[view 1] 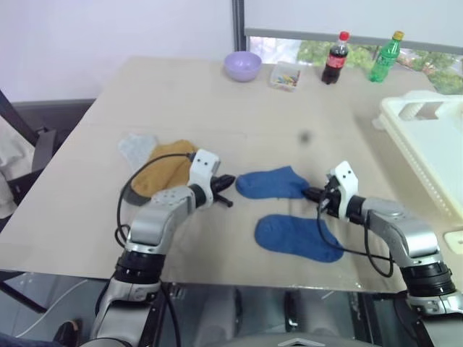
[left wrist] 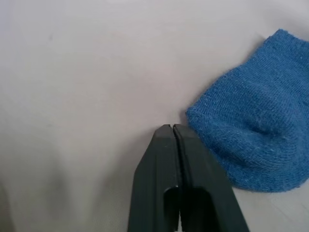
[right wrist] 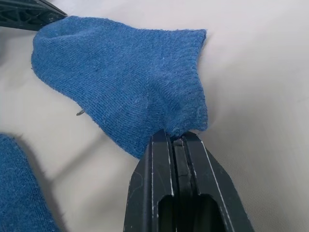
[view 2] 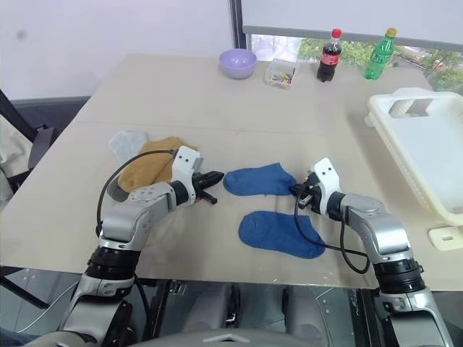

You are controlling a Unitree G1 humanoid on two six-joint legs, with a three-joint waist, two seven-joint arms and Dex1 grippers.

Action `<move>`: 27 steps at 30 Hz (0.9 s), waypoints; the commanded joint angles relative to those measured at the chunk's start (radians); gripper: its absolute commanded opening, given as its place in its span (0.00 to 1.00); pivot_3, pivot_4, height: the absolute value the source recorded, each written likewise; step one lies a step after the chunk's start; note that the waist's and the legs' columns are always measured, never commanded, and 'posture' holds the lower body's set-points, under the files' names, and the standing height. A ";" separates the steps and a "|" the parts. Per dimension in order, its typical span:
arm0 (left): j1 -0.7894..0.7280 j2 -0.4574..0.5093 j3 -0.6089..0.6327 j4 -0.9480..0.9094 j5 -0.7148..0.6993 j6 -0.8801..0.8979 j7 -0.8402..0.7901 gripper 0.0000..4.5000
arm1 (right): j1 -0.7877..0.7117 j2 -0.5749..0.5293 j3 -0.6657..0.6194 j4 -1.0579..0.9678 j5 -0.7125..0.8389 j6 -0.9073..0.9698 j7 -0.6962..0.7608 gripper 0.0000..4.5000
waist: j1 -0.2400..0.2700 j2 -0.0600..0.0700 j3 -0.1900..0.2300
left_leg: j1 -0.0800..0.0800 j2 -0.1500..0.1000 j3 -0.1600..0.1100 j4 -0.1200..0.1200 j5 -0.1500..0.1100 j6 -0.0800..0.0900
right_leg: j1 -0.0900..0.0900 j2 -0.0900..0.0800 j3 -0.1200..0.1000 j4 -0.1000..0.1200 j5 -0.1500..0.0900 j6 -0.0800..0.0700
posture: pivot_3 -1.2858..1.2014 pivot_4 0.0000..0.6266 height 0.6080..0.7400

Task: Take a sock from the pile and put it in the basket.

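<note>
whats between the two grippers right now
One blue sock spans the stretch between the left gripper and right gripper, flat on the table, as the eye views show.

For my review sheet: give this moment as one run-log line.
right gripper: shut on blue sock cuff | left gripper: shut, empty, beside sock toe | basket: no sock visible inside

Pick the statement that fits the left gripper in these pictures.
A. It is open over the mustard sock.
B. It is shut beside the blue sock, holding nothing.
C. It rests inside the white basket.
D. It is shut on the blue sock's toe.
B: the left gripper has its fingers pressed together on bare table, just beside the blue sock, with no fabric between them.
</note>
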 commanded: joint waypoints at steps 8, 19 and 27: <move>0.046 -0.046 0.097 -0.014 -0.126 0.084 -0.027 0.36 | -0.001 0.007 0.024 -0.009 -0.022 -0.027 -0.001 0.00 | -0.003 0.000 0.000 | 0.000 0.000 0.000 0.000 0.000 0.000 | 0.000 0.000 0.000 0.000 0.000 0.000 | 0.52 0.24 0.93; 0.055 -0.036 0.050 0.009 -0.090 0.013 -0.031 0.36 | 0.004 0.010 0.035 0.008 -0.055 -0.060 0.000 0.00 | -0.002 0.000 0.000 | 0.000 0.000 0.000 0.000 0.000 0.000 | 0.000 0.000 0.000 0.000 0.000 0.000 | 0.52 0.24 0.93; 0.024 -0.125 0.216 -0.056 -0.280 0.124 0.003 0.36 | 0.005 0.011 0.045 0.010 -0.067 -0.073 0.003 0.00 | -0.006 0.000 0.000 | 0.000 0.000 0.000 0.000 0.000 0.000 | 0.000 0.000 0.000 0.000 0.000 0.000 | 0.52 0.24 0.93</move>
